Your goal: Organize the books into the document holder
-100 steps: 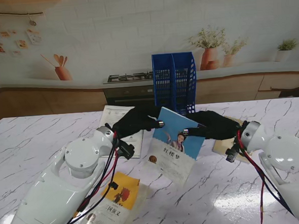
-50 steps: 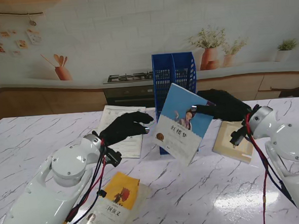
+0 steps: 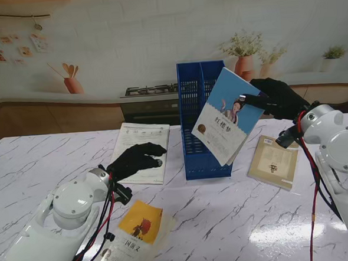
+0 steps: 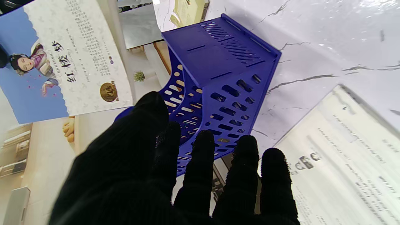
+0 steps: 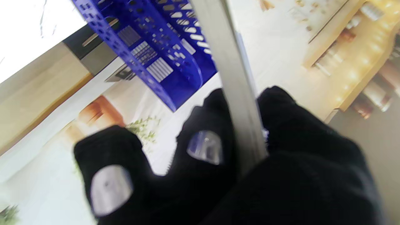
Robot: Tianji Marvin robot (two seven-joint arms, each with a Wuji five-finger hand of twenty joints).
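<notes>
Now the right hand point(image 3: 278, 98) pinches one corner of the thin blue-and-white paperback book point(image 3: 228, 116), tilted in the air by the tall blue plastic document holder point(image 3: 204, 121). It could slip or bump the rim. The left hand point(image 3: 134, 159) is empty, fingers spread.

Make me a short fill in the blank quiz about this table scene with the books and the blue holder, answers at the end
1. The blue-covered book is held in the air by the ____ hand.
2. The left hand hovers over the ____ booklet, holding nothing.
3. The colour of the document holder is ____.
4. The book with the orange cover lies on the table nearest the robot's ____ arm.

Missing words: right; white; blue; left
</notes>
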